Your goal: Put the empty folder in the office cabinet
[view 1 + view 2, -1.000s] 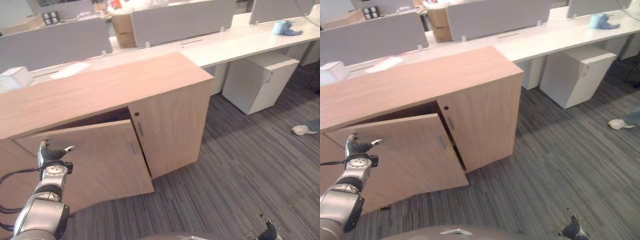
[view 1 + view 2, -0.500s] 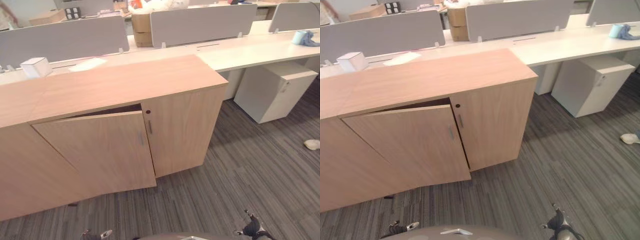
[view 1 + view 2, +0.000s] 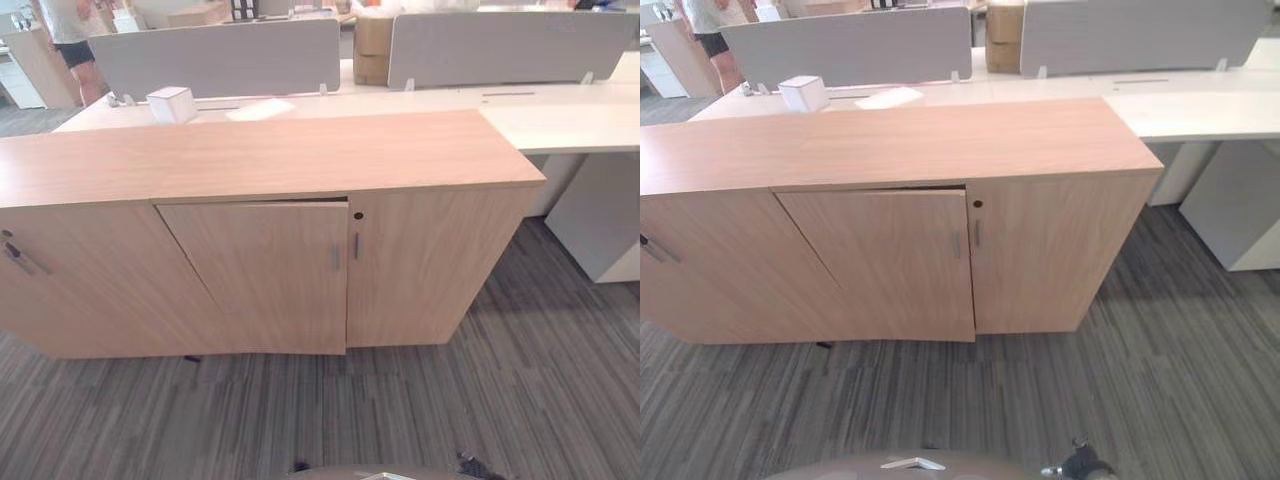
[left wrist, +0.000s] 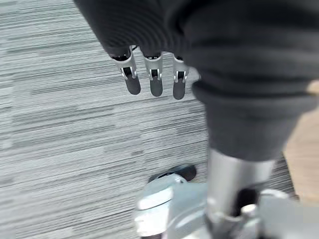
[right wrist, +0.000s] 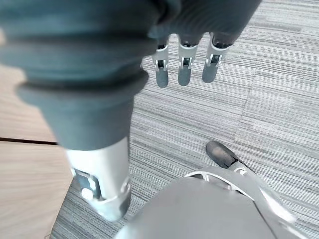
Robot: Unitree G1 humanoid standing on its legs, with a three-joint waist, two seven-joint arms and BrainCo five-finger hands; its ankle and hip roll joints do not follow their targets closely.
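Nearly closed since before, cabinet door (image 3: 270,275) (slightly ajar); left hand (image 4: 152,74) and right hand (image 5: 184,62) fingers hang relaxed.

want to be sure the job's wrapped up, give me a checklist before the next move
1. Middle cabinet door fully shut: not ok, its top edge stands out from the cabinet front with a dark gap above it.
2. Right-hand door shut: ok, it sits flush.
3. Folder inside the cabinet: cannot tell, the doors hide the inside.
4. Left hand free: ok, fingers straight over the carpet, holding nothing.
5. Right hand free: ok, fingers straight over the carpet, holding nothing.
6. Person beyond the desks, far from the cabinet: ok.
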